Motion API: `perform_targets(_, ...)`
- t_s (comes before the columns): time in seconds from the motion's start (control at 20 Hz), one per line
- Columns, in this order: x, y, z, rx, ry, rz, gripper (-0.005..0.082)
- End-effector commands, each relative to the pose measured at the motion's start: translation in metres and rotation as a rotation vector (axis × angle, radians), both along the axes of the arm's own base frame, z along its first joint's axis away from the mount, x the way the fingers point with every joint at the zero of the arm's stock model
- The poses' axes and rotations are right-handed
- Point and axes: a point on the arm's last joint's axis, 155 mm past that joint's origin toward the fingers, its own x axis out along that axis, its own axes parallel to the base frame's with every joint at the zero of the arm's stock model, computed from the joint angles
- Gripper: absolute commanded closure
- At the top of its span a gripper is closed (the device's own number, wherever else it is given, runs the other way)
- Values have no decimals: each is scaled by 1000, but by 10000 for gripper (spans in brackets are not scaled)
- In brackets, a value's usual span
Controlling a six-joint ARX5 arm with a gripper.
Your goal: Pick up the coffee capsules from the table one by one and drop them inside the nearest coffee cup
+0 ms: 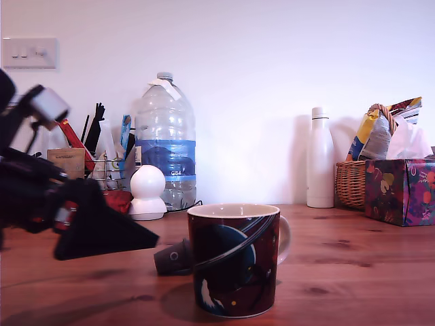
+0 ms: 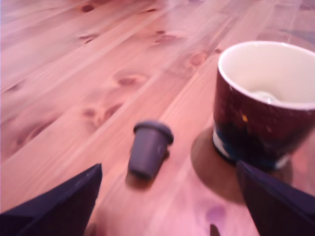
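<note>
Gripper (image 2: 167, 206) hovers low over the table (image 2: 74, 73), fingers (image 2: 59, 204) spread wide, holding nothing. Dark grey coffee capsule (image 2: 149, 151) lies tipped between and ahead of them, flanged rim pointing away, beside the coffee cup (image 2: 266, 108).

I can read very little from here. The big clear water bottle (image 1: 164, 139) carries small white characters on its blue label, something like "GB4", though I can't be sure. A tan card (image 1: 70, 161) beside the utensil rack bears faint print, too blurred to make out.
</note>
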Motion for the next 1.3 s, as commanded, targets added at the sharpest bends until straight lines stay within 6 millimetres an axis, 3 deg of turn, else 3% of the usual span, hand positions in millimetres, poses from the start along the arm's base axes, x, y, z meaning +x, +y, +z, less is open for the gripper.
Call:
perform_targets(0.0, 0, -7, -7, 11, 4, -26, -23)
perform_targets(0.6, 22, -26, -44, 107, 163, -67, -1)
perform_targets(1.25, 20, -25, -52, 135, 221, -67, 610)
